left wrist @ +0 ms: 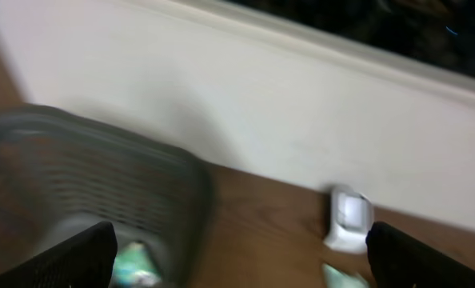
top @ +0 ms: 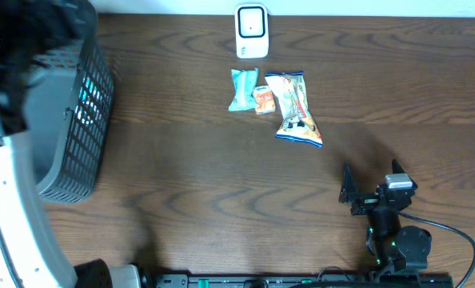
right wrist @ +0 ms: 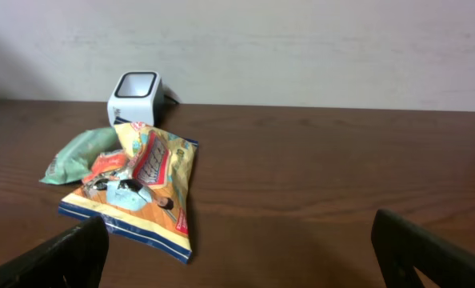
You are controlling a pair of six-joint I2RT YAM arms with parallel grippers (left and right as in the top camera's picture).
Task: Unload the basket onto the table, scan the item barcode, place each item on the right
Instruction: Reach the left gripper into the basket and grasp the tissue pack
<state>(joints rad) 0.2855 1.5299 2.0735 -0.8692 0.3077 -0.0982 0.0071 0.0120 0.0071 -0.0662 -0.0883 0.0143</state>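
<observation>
The white barcode scanner [top: 252, 32] stands at the table's far edge, also visible as the scanner [right wrist: 133, 94] and, blurred, as the scanner [left wrist: 348, 218]. Just in front of it lie a green packet [top: 242, 89], a small orange packet [top: 263, 100] and a large yellow snack bag [top: 296, 108]. My right gripper [top: 372, 178] sits near the front right, open and empty, well short of the snack bag [right wrist: 145, 184]. My left gripper [left wrist: 239, 244] is open and empty above the grey basket [left wrist: 85, 176], where a greenish item [left wrist: 133, 262] shows inside.
The grey mesh basket [top: 77, 120] fills the left side of the table, and my white left arm [top: 13, 216] rises beside it. A pale wall [right wrist: 301, 48] runs behind the table's far edge.
</observation>
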